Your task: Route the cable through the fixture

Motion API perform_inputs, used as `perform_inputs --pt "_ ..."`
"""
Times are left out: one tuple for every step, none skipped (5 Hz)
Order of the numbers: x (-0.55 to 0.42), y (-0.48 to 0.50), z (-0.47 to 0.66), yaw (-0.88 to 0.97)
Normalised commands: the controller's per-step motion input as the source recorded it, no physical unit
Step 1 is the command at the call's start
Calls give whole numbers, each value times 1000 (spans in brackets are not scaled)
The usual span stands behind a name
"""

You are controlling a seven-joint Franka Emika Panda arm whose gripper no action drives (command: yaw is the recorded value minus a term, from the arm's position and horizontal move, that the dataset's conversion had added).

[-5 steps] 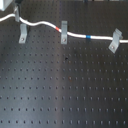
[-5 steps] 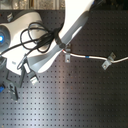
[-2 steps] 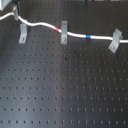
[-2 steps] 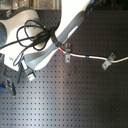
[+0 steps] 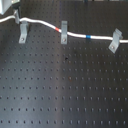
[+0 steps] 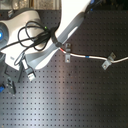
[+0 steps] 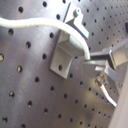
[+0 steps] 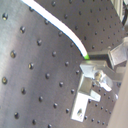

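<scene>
We see the long white cable (image 5: pixel 75 35) lying across three grey metal clips near the black perforated bench's (image 5: pixel 65 95) far edge; jaws state unclear.

On the counter (image 5: pixel 65 95), the cable (image 5: pixel 75 35) runs across three clips; the fixture (image 5: pixel 64 32) stands left of the other two.

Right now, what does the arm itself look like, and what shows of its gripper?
In the second exterior view the arm is a bulky white shell with rounded links; black cables loop across its lower body, and a blue glow shows at the second exterior view's left edge. Of the gripper, only grey metallic finger parts show in both wrist views.
</scene>
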Motion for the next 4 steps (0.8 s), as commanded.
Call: perform_inputs --pt "-32 345 -102 163" --pt "26 235 5 69" --pt "-113 53 338 83" --pt "-118 22 324 109"
